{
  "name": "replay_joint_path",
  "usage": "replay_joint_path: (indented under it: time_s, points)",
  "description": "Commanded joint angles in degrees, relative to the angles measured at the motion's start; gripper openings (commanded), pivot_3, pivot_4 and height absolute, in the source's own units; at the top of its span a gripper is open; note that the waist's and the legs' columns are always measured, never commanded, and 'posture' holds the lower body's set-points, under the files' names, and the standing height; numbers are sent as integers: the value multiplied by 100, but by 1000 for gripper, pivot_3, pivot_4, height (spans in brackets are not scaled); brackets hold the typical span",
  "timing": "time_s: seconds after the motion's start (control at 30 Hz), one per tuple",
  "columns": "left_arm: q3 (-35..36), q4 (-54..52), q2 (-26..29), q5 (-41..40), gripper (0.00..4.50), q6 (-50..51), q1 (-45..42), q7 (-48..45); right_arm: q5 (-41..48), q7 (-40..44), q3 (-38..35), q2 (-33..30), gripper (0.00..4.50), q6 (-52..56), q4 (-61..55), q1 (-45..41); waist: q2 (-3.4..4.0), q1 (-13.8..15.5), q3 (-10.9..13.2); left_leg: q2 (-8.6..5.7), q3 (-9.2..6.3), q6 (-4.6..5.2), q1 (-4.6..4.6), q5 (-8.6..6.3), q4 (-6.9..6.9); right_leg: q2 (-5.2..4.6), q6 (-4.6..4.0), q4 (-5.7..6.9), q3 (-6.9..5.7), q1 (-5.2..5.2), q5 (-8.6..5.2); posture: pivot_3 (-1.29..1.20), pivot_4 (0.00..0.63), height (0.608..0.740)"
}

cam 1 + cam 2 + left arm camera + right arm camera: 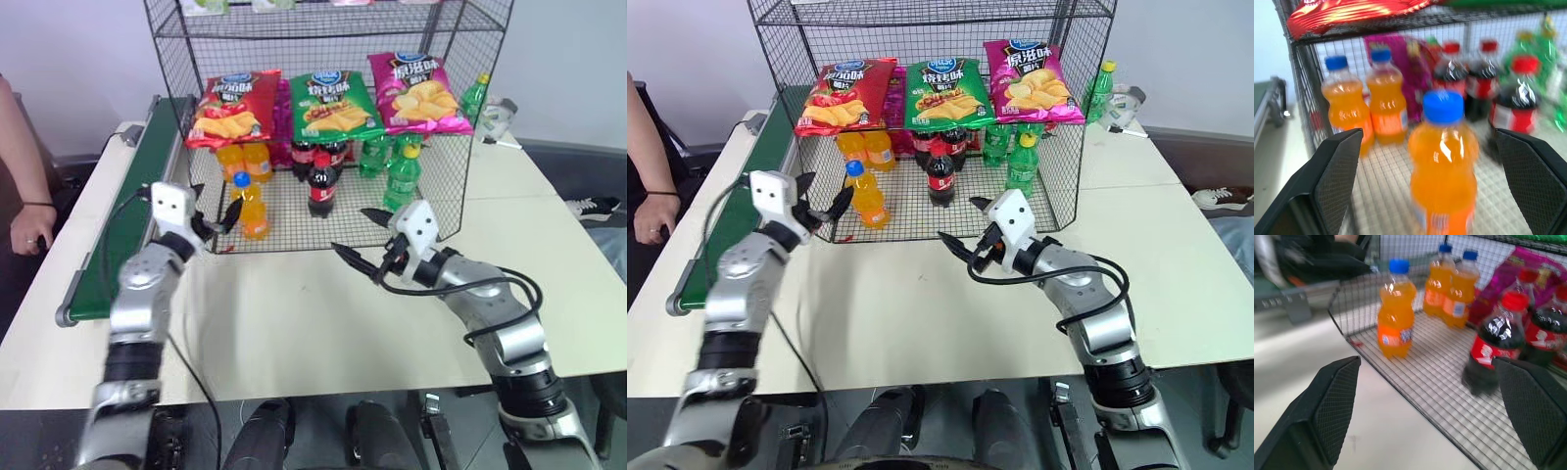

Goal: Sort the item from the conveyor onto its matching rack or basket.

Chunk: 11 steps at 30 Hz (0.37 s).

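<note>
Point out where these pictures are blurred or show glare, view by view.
Left wrist view: the near orange bottle is smeared, and the cola bottles behind it are soft, while the pincer fingers stay sharp. Right wrist view: the near cola bottle is blurred. Left eye view: the crisp bags on the rack catch bright glare, and the table is evenly lit.

Left tool (217, 221) fingers spread wide, empty; right tool (362, 238) likewise, both arms raised forward.

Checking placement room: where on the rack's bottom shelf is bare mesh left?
Bare mesh lies along the black wire rack's front edge, between the front orange soda bottle and the red-capped cola bottle. The back row is crowded.
</note>
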Motion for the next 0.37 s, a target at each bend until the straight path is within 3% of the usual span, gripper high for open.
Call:
replay_joint_path:
  time_s: [0.03,0.2,0.37]
  points:
    - [285,-786,517,-331,4440,695,313,-295,213,252,-255,-251,4500,54,-227,-59,0,21,0,0,0,0,2,0,2,0,0,-1,0,3,0,0,150,740]
    - [671,-1214,1102,-547,4440,1196,984,-577,267,528,-463,-636,4500,72,-8,19,1,21,1,0,0,1,2,-2,-1,-7,-2,-5,2,3,-1,0,150,740]
    - [812,-1505,1152,-602,4440,1362,1299,-516,229,617,-551,-783,4500,-45,176,49,1,40,1,2,0,0,1,-2,-3,-9,-18,-8,6,4,-10,0,150,740]
